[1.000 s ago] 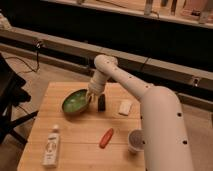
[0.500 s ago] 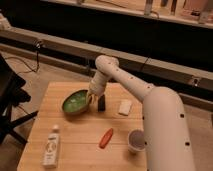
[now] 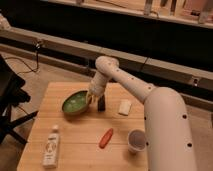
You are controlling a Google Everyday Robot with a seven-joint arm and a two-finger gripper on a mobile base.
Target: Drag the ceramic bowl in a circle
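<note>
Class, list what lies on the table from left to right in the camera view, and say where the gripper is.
Bottle → green bowl → gripper at the bowl's right rim → red object → white block → cup.

My gripper (image 3: 93, 98) sits mid-frame at the ceramic bowl's (image 3: 74, 103) right rim, covering part of it. My arm hides the desk's (image 3: 75, 137) right side.

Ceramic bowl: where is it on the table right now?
The ceramic bowl is held tilted over the far-left part of the wooden table in the camera view, with the gripper at its right rim and a small dark object just beyond.
</note>
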